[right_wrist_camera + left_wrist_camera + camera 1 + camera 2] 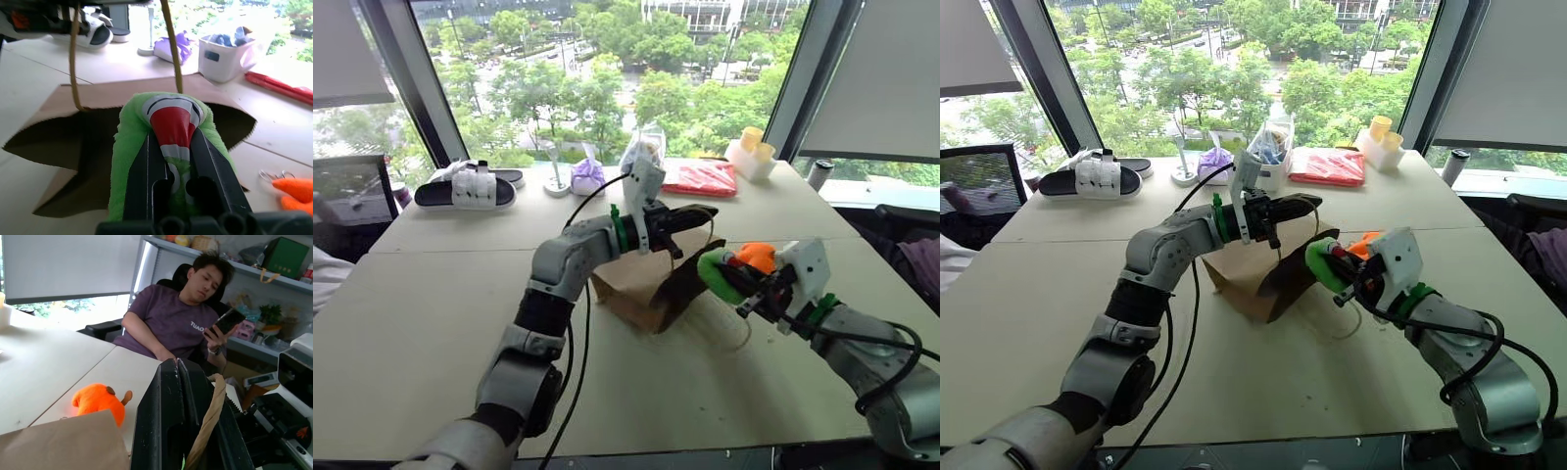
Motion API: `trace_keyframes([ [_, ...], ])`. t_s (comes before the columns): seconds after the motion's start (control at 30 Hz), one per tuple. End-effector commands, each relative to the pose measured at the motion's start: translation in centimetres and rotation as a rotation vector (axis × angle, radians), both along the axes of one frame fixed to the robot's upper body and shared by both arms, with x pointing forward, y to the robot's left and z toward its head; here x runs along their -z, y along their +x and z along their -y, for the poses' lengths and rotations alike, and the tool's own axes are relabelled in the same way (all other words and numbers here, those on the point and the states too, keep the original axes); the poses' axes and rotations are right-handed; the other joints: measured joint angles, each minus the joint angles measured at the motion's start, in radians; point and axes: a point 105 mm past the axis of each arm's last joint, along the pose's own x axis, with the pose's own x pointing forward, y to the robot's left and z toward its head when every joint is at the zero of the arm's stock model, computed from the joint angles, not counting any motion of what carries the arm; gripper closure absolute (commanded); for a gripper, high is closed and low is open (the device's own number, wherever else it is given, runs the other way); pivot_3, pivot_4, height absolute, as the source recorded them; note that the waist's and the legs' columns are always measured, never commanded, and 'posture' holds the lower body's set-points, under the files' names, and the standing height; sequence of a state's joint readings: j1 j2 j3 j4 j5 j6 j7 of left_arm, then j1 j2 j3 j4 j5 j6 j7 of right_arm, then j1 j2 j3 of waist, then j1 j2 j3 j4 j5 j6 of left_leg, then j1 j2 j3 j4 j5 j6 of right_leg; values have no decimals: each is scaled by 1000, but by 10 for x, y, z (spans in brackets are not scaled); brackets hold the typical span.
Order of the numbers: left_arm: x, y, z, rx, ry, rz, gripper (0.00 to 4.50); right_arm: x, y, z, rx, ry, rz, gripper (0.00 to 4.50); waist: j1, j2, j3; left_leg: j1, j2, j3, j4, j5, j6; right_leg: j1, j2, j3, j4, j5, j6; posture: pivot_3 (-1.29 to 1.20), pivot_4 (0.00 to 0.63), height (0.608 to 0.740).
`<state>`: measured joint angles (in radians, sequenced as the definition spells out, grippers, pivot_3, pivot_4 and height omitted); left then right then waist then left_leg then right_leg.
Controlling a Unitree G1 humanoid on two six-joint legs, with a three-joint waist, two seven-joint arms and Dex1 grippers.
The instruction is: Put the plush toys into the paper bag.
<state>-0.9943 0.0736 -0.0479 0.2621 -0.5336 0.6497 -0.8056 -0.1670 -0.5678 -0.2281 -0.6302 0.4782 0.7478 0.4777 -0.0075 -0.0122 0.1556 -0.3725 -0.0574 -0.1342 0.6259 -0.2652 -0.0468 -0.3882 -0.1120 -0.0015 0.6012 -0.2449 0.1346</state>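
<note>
Loading the first toy is the step in hand. The right gripper (168, 171) is clamped on the green plush toy (166, 147), with one black finger on either side of its red mouth, and holds it clear of the table just in front of the open mouth of the paper bag (636, 284). The left gripper (690, 217) is closed flat on a twine handle (208, 423) and holds it up, so that the upper edge of the bag mouth is raised and the dark interior faces the right arm.

The paper bag lies on its side near the middle of the table (431, 323). The orange plush toy (756, 257) rests on the table beside the bag, just behind the right gripper; neither gripper touches it.

Next move, as a judgement:
1. Advance the right gripper through the opening, between the hanging handle loops, until the green toy is well inside.
2. Release only once the toy is past the serrated paper edge.
3. Keep the handle raised throughout, or the mouth may collapse.

A person (181, 318) sits beyond the table, holding a phone.
</note>
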Motion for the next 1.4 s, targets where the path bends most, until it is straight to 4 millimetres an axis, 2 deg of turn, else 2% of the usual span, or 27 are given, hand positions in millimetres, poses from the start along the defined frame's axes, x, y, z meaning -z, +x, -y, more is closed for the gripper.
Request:
trace_keyframes([
  [0.03, -7, 0, -4, -2, -18, 29, 4500, 2, -1, 5, 24, 13, -10, 4464, 2, 0, 0, -1, 0, 0, 0, 0, 0, -1, 0, 0, 0, 0, 0, 0, 150, 740],
  [0.23, -6, -2, -5, 4, -23, 22, 4500, 4, -2, 6, 19, 4, -22, 4464, -1, 0, 0, -1, -1, 0, 0, 0, 0, -1, -1, 0, -1, 0, 0, 0, 150, 740],
  [0.4, -7, -9, -3, 49, -40, 9, 4500, 12, 7, -2, -23, -36, -42, 4464, -6, 0, 0, -1, -1, 0, 0, 0, 0, -1, -1, 0, -1, 0, 0, 0, 150, 740],
  [0.7, -7, -16, 1, 70, -46, 7, 4500, 34, 59, -28, -69, -93, -69, 4464, -6, 0, 0, -1, -1, 1, 0, 0, 0, -1, -1, 0, 0, 0, 0, 0, 150, 740],
  [0.93, -14, -16, -3, 58, -91, -13, 4500, 40, 76, -49, -112, -123, -64, 4464, -6, 0, 0, -1, -1, 1, 0, 1, -3, -2, -1, 0, 0, 0, 0, 0, 150, 740],
  [1.03, -18, -11, -7, 32, -123, -39, 4500, 39, 81, -52, -110, -125, -49, 3245, -6, 0, 0, -1, -1, 0, 0, 2, -3, -2, -1, 0, 0, 0, 0, 0, 150, 740],
  [1.13, -22, -4, -10, -4, -144, -50, 4500, 38, 79, -52, -109, -126, -37, 1771, -5, 0, 0, -1, -1, 0, 0, 2, -4, -3, -1, 0, 0, 0, 0, 0, 150, 740],
  [1.2, -22, -1, -11, -22, -141, -49, 4500, 35, 77, -49, -98, -129, -15, 617, -5, 0, 0, -1, -1, 1, 0, 2, -4, -2, -1, 0, 0, 0, 0, 0, 150, 740],
  [1.23, -22, 0, -11, -26, -137, -48, 4500, 33, 76, -47, -88, -128, -3, 235, -4, 0, 0, -1, -1, 0, 0, 2, -4, -2, -1, 0, 0, 0, 0, 0, 150, 740],
  [1.27, -20, 2, -10, -34, -125, -44, 4500, 30, 73, -46, -87, -116, 7, 76, -5, 0, 0, -1, -1, 0, 0, 2, -4, -2, -1, 0, 0, 0, 0, 0, 150, 740],
  [1.4, -10, 7, -10, -73, -68, -19, 4500, 8, 50, -30, -76, -1, 53, 76, -4, 0, 0, -1, -1, 0, 0, 2, -4, -3, -1, 0, 0, 0, 0, 0, 150, 740],
])
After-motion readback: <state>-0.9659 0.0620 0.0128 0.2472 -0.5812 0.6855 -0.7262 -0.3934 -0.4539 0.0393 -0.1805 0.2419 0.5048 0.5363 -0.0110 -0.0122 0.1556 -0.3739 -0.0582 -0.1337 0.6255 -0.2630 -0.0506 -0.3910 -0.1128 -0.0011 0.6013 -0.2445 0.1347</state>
